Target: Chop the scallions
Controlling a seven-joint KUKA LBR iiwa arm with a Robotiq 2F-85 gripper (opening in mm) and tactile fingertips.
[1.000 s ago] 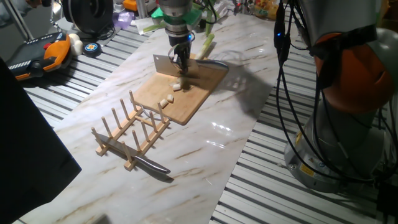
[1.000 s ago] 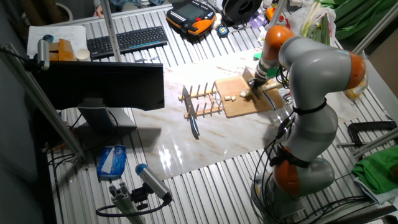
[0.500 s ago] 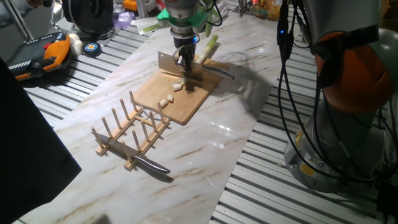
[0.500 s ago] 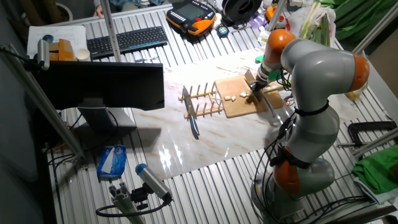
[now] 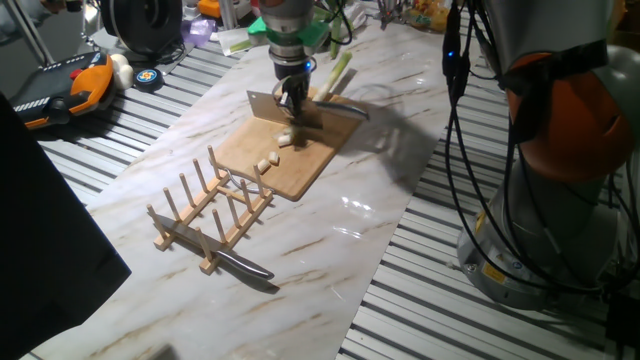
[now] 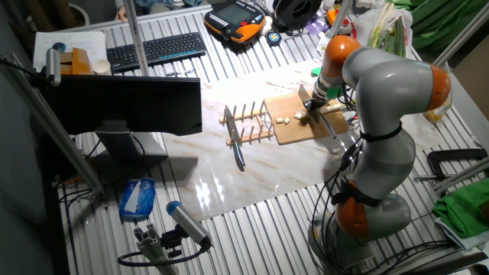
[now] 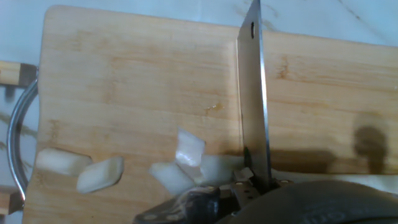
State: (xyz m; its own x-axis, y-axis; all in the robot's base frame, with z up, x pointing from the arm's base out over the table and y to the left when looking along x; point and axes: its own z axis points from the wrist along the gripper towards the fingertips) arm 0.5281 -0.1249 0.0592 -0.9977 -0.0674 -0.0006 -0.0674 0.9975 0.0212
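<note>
The scallion stalk (image 5: 338,72) lies on the far end of the wooden cutting board (image 5: 300,165), its green top sticking out past the board's edge. My gripper (image 5: 293,100) is shut on a cleaver (image 5: 262,103) held edge-down over the stalk's white end. In the hand view the blade (image 7: 254,93) stands on the board (image 7: 124,81), with a whitish piece (image 7: 219,165) against it and cut chunks (image 7: 99,175) to its left. Small chunks (image 5: 265,160) lie mid-board. The other fixed view shows the gripper (image 6: 313,107) over the board (image 6: 294,131).
A wooden peg rack (image 5: 212,208) stands next to the board's near end, with a second knife (image 5: 243,265) resting across its end. Clutter, including an orange pendant (image 5: 70,88), sits along the far left. The arm's base (image 5: 555,190) is on the right.
Half a second ago the gripper and cleaver were slightly further toward the green end of the stalk. They have since come back a little, with the blade down at the board.
</note>
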